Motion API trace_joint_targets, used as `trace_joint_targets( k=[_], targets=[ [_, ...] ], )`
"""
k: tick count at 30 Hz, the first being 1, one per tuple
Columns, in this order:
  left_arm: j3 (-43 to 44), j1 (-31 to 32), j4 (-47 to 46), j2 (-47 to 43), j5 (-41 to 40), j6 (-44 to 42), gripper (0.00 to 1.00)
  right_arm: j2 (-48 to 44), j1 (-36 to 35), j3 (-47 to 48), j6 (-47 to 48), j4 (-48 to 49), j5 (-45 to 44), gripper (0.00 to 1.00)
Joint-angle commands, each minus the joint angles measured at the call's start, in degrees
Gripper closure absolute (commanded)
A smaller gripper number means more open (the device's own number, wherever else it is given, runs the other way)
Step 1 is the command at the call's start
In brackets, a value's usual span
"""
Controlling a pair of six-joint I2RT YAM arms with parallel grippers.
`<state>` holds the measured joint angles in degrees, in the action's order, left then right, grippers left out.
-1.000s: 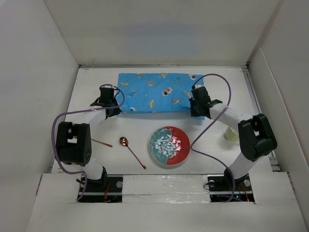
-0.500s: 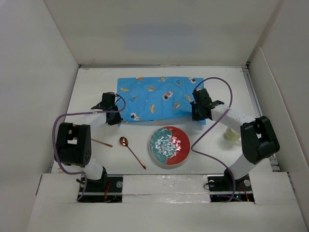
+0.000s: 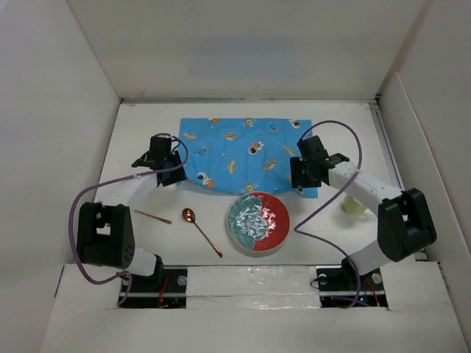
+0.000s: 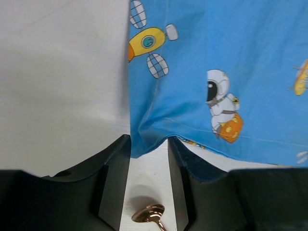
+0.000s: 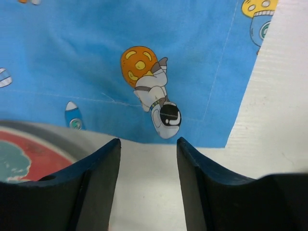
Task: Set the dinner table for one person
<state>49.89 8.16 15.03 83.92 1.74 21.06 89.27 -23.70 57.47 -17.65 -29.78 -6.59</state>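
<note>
Both sets of jaws are spread, gripping nothing. The left gripper [image 4: 148, 139] sits at the blue mat's [image 3: 243, 147] lower-left corner, the right gripper [image 5: 148, 140] at its lower-right. The dinner table [image 3: 140, 129] fills mid-frame.

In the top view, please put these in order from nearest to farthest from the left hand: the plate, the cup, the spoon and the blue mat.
1. Blue mat: its near left corner lies right at the left hand.
2. Spoon: left of centre, toward the near edge.
3. Plate: centre, at the mat's near edge.
4. Cup: at the far right.
</note>
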Motion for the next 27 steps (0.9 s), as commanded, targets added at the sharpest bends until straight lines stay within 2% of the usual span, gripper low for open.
trace_joint_targets(
  k=[1, 2, 4, 5, 6, 7, 8, 11, 14, 15, 16, 19, 22, 23, 27],
  targets=[
    [4.7, -0.1, 2.4, -6.0, 0.3, 0.0, 0.66, -7.1, -0.5, 2.7, 0.2, -4.4, 0.8, 0.44],
    [5.3, -0.1, 3.0, -6.7, 0.2, 0.0, 0.66, -8.6, -0.5, 1.7, -0.2, -4.5, 1.7, 0.45],
    [5.7, -0.1, 3.4, -9.0, 0.4, 0.2, 0.67, -13.5, -0.5, -2.2, -1.2, -4.1, 5.6, 0.59],
    [6.1, -0.1, 4.0, -9.7, 0.5, 0.3, 0.70, -15.0, -0.5, -3.8, -1.7, -3.6, 8.0, 0.73],
    [6.3, -0.1, 4.1, -11.0, 0.5, 0.4, 0.73, -16.7, -0.5, -5.4, -2.2, -2.4, 10.5, 0.99],
    [6.4, -0.1, 4.3, -11.6, 0.5, 0.5, 0.78, -19.9, -0.5, -7.3, -3.8, -1.6, 11.8, 1.00],
    [6.5, -0.1, 4.7, -12.3, 0.7, 0.6, 0.87, -21.4, -0.5, -10.9, -4.4, -0.6, 13.6, 1.00],
    [6.4, -0.1, 5.2, -14.2, 1.3, 0.6, 0.92, -25.6, -1.0, -18.1, -8.4, 4.8, 20.3, 1.00],
    [6.2, -0.1, 4.7, -14.7, 3.3, 0.8, 0.92, -26.8, -1.0, -21.3, -11.6, 8.1, 22.6, 0.59],
    [6.1, -0.1, 4.2, -15.0, 4.2, 1.2, 0.92, -27.0, -1.5, -23.4, -12.3, 10.1, 24.1, 0.41],
    [6.2, -0.1, 3.8, -15.2, 5.0, 1.4, 0.92, -27.2, -1.5, -24.2, -13.9, 11.2, 25.1, 0.38],
    [6.8, -0.1, 2.0, -15.5, 9.2, 2.0, 0.91, -26.8, -1.5, -28.2, -17.2, 15.6, 27.9, 0.35],
    [7.5, -0.1, 1.8, -15.7, 11.6, 2.1, 0.84, -24.9, -1.5, -30.9, -19.8, 18.9, 28.0, 0.37],
    [7.4, -0.1, 1.5, -15.7, 12.3, 2.2, 0.79, -24.3, -1.5, -31.6, -20.2, 20.0, 28.6, 0.39],
    [7.5, -0.1, 1.1, -16.2, 14.3, 2.2, 0.73, -19.5, -1.5, -33.8, -22.9, 28.3, 29.8, 0.52]
  ],
)
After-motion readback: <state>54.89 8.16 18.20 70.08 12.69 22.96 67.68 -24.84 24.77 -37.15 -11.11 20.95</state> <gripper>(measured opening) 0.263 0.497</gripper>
